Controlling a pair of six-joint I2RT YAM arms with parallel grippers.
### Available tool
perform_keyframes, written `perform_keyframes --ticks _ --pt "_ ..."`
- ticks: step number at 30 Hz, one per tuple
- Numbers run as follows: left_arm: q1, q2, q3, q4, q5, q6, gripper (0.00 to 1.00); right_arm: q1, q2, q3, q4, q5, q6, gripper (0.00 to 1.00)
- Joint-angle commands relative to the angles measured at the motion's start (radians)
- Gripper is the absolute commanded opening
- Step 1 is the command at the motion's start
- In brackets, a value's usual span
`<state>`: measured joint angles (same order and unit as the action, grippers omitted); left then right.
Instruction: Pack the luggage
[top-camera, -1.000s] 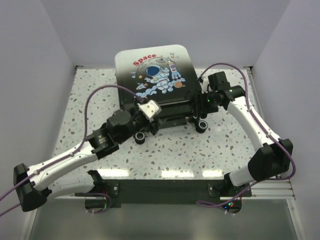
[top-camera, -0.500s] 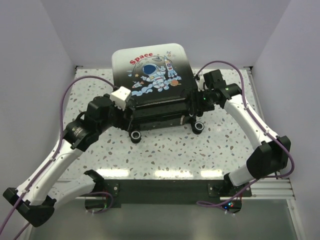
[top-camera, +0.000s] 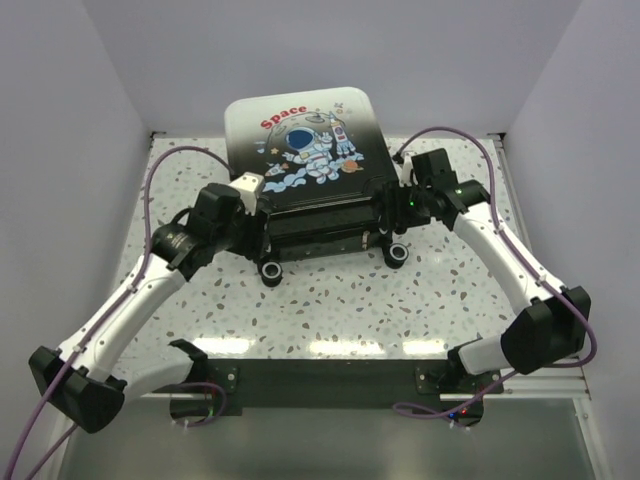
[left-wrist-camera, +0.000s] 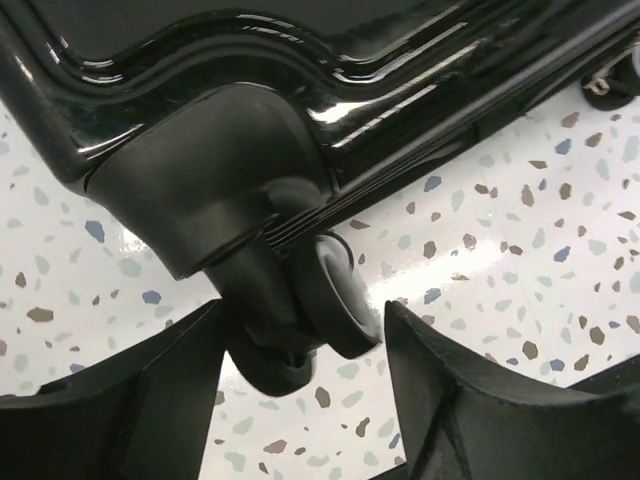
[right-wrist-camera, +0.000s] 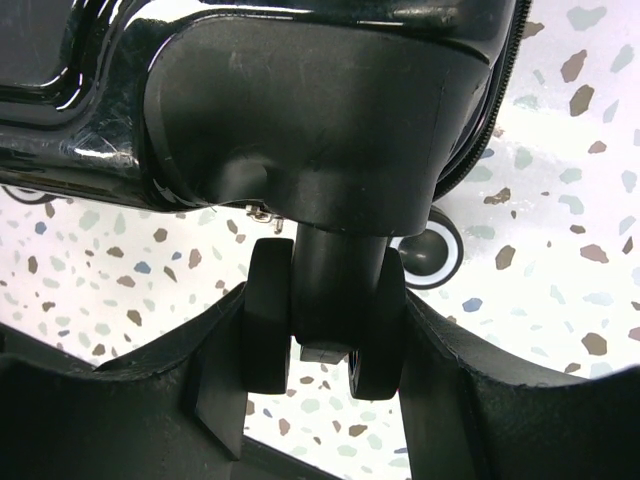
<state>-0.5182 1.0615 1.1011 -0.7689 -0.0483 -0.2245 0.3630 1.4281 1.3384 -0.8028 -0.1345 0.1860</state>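
At the tabletop's (top-camera: 350, 300) rear the shut luggage (top-camera: 300, 140) is lying flat; the left pincer (left-wrist-camera: 302, 325), newly arrived, is narrowing, jaws apart, round the left wheel (left-wrist-camera: 338, 290); the right pincer (right-wrist-camera: 325, 312) is clamping the right wheel (right-wrist-camera: 270, 315).

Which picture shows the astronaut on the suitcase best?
The top external view. The astronaut print on the luggage faces that camera, whole. The left wrist view shows only a wheel under black shell; the right wrist view shows only another wheel.
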Motion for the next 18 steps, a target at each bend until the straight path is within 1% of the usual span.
perform_keyframes --ticks 1,2,3,4,5,6,9,11,12,13,14,15,18 --pt "0.001 0.06 0.017 0.034 -0.013 -0.079 0.66 0.011 -0.078 -0.028 0.1 0.033 -0.043 0.0" --pt "0.001 0.08 0.023 0.011 -0.069 -0.093 0.65 0.011 -0.083 -0.033 0.108 0.038 -0.043 0.0" --pt "0.001 0.113 0.025 0.002 -0.091 -0.107 0.63 0.011 -0.084 -0.036 0.111 0.039 -0.045 0.0" --pt "0.003 0.124 0.022 -0.004 -0.114 -0.134 0.59 0.01 -0.084 -0.041 0.116 0.047 -0.048 0.0" --pt "0.003 0.136 0.022 -0.006 -0.146 -0.142 0.52 0.011 -0.087 -0.042 0.123 0.052 -0.048 0.0" --pt "0.003 0.14 0.017 -0.001 -0.154 -0.145 0.49 0.011 -0.092 -0.045 0.129 0.055 -0.049 0.0" --pt "0.003 0.13 0.003 0.026 -0.157 -0.17 0.49 0.011 -0.093 -0.053 0.151 0.049 -0.056 0.0" --pt "0.003 0.12 -0.007 0.033 -0.128 -0.177 0.51 0.011 -0.093 -0.051 0.154 0.042 -0.06 0.0" --pt "0.004 0.117 -0.01 0.031 -0.113 -0.182 0.55 0.011 -0.098 -0.053 0.157 0.038 -0.06 0.0" --pt "0.003 0.115 -0.014 0.025 -0.099 -0.194 0.6 0.011 -0.101 -0.056 0.157 0.038 -0.062 0.0" --pt "0.003 0.112 -0.015 0.011 -0.073 -0.197 0.69 0.01 -0.103 -0.058 0.16 0.039 -0.063 0.0" --pt "0.003 0.111 -0.017 0.002 -0.073 -0.202 0.72 0.011 -0.104 -0.059 0.162 0.042 -0.065 0.0" --pt "0.003 0.098 -0.038 -0.032 -0.108 -0.211 0.73 0.011 -0.115 -0.067 0.169 0.049 -0.065 0.0"
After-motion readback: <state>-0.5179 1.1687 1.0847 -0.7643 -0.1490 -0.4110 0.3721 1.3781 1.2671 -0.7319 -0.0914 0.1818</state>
